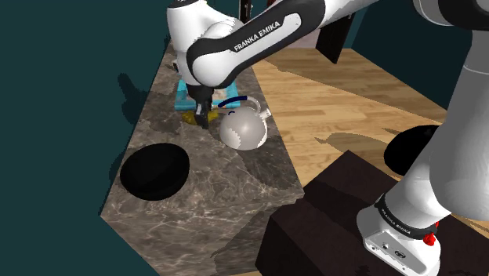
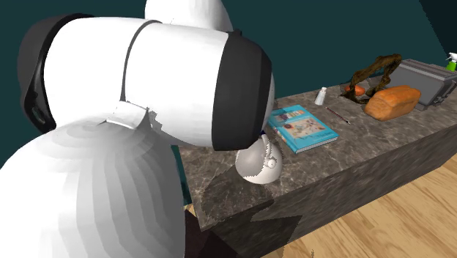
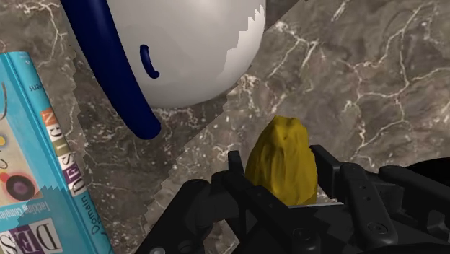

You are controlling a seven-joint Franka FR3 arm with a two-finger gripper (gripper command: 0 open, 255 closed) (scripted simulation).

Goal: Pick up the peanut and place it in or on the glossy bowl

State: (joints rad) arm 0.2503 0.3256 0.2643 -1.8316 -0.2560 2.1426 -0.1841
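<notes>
You have dark teal walls (image 1: 63, 78) around you and a pale wooden floor (image 1: 345, 94). A long counter (image 1: 219, 188) of brown-grey veined marble is set against the walls. The white arm (image 1: 258, 35) reaches over that counter from the dark stand (image 1: 329, 212), which sits at the shoulder view's four o'clock corner.

In the second exterior view, a grey toaster (image 2: 425, 77) stands at the counter's far end, at two o'clock from the teal book (image 2: 302, 127). An orange loaf (image 2: 392, 101) lies just in front of the toaster, and a small white shaker (image 2: 321, 95) is at one o'clock from the book.

In the shoulder view, the black bowl (image 1: 155, 171) sits at seven o'clock from the gripper (image 1: 203, 118), well apart from it. The white kettle (image 1: 243, 128) (blue handle) is just beside the gripper at three o'clock.

The yellow peanut (image 3: 283, 162) is down by the counter between book and kettle. The black fingers (image 3: 333, 169) are closed on its two sides, gripping it.
</notes>
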